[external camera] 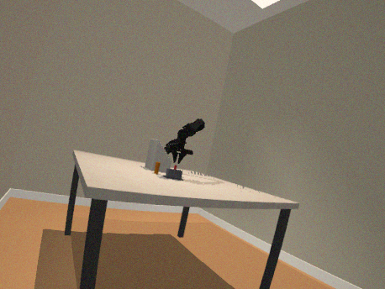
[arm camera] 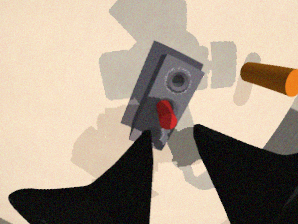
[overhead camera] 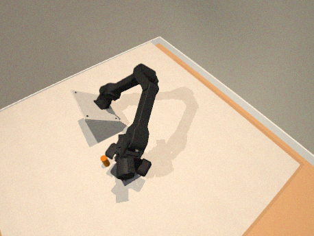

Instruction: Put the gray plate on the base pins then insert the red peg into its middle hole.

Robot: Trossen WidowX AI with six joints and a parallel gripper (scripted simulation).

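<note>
The gray plate (arm camera: pixel 162 80) (external camera: pixel 174 175) lies over the darker base (arm camera: pixel 145 77) and looks flat; its far hole shows a round pin end. The red peg (arm camera: pixel 166 115) (external camera: pixel 175 167) stands in the plate's middle hole, with its upper part sticking up above the plate. How deep it sits is hard to tell. My gripper (arm camera: pixel 172 132) (external camera: pixel 177 162) is open partway and empty, with its fingertips apart just above the peg. The near end of the plate is shaded and partly hidden by the left finger. In the top view the wrist hides the peg.
An orange cylinder (overhead camera: pixel 105 160) (external camera: pixel 157 168) (arm camera: pixel 267 78) stands upright close beside the base. A pale upright panel (overhead camera: pixel 86 104) (external camera: pixel 152 155) stands farther back, near the arm's mount.
</note>
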